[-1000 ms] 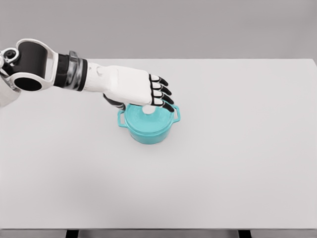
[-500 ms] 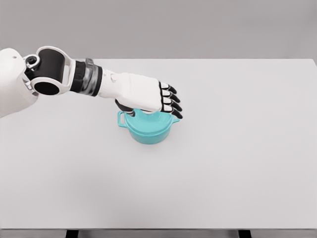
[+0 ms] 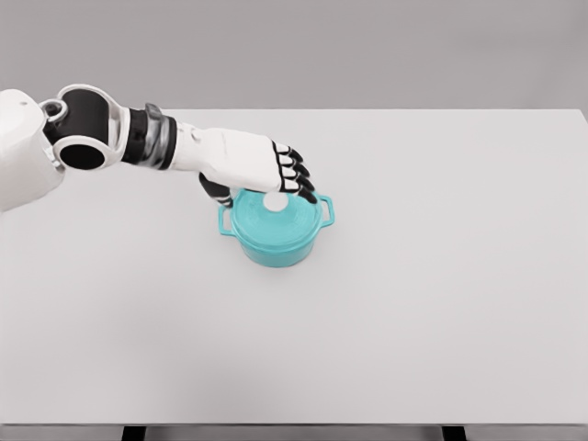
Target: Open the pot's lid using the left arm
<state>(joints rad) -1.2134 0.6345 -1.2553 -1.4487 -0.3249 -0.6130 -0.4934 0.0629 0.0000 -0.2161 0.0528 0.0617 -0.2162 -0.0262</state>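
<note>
Apparently L robot hand (image 3: 253, 165) open above knob (image 3: 274, 202), lid (image 3: 276, 218) seated

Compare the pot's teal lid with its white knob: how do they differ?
Colour: the round teal lid matches the teal pot body, while the small round white knob stands out. Size: the lid spans the pot's whole top; the knob covers only a small spot at its centre. Exposure: the lid is mostly in view, while the knob is partly covered by the white left hand and its fingers. Both are round and share one centre.
</note>
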